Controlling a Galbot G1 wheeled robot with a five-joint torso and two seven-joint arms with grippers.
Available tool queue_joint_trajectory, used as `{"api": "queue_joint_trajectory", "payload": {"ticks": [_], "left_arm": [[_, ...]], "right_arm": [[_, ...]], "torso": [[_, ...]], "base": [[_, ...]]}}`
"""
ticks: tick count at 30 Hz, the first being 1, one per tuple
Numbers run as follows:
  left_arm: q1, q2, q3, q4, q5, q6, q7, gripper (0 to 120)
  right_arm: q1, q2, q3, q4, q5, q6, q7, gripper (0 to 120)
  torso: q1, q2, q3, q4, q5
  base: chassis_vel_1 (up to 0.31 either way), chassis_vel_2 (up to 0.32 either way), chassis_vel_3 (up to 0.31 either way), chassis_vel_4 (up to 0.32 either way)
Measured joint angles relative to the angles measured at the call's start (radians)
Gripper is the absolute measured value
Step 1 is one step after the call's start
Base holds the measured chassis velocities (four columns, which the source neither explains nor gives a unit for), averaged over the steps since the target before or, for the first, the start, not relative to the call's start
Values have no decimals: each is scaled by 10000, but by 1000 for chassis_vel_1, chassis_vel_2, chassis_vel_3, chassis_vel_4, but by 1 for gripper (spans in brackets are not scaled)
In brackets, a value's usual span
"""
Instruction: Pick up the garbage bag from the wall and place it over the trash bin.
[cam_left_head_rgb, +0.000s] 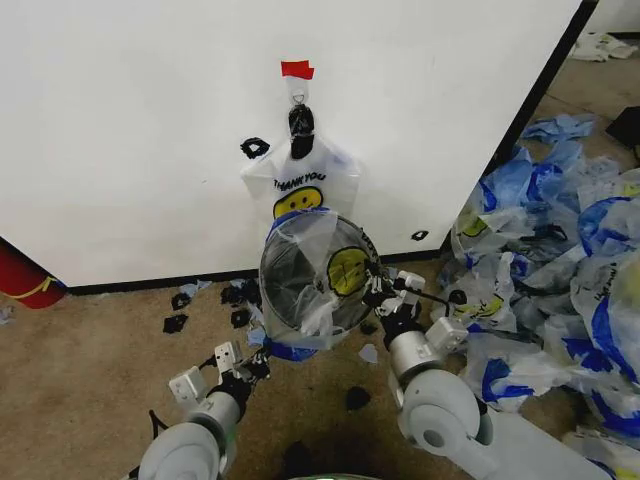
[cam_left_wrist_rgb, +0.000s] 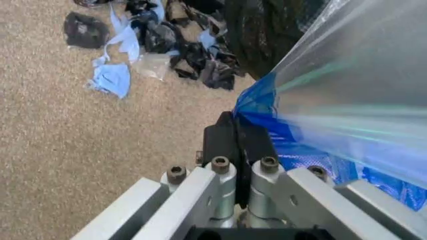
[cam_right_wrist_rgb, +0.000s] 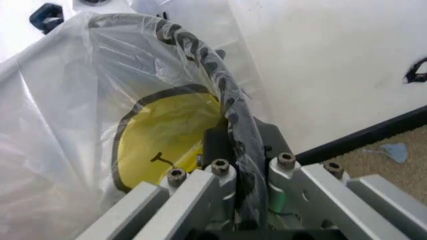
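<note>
A big heap of blue-and-white plastic bags (cam_left_head_rgb: 560, 250) is piled up on the right; small black scraps (cam_left_head_rgb: 205, 303) are scattered on the tan carpet (cam_left_head_rgb: 80, 380); a red object (cam_left_head_rgb: 22, 280) is tucked at the left edge.

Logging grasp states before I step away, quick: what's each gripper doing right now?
Left gripper: shut on the garbage bag's blue edge.
Right gripper: shut on the trash bin rim and bag.

Garbage bag (cam_left_head_rgb: 335, 262): thin glossy translucent plastic. Beneath it, floor (cam_left_head_rgb: 90, 370): rough matt carpet. Wall (cam_left_head_rgb: 130, 130) behind: smooth matt panel.
</note>
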Motion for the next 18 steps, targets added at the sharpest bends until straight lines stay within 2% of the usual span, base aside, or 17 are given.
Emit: {"api": "queue_joint_trajectory", "payload": {"ticks": [6, 9, 13, 18], "left_arm": [[-130, -121, 58, 348, 124, -97, 38, 0], [-117, -159, 64, 437, 235, -150, 77, 7], [-99, -258, 85, 610, 357, -202, 111, 8], [-18, -235, 41, 481, 397, -226, 103, 8]], "right_arm": [[-149, -22, 31, 7, -119, 0, -64, 0], [-172, -24, 52, 6, -163, 3, -71, 0], [-202, -15, 53, 0, -199, 9, -108, 0], [-229, -22, 54, -70, -277, 37, -145, 0]], "torso": [[0, 0, 0, -2, -1], [0, 0, 0, 0, 0], [0, 0, 0, -1, -2], [0, 0, 0, 0, -2]], "base": [[0, 0, 0, 0], [0, 0, 0, 0], [0, 0, 0, 0], [0, 0, 0, 0]]}}
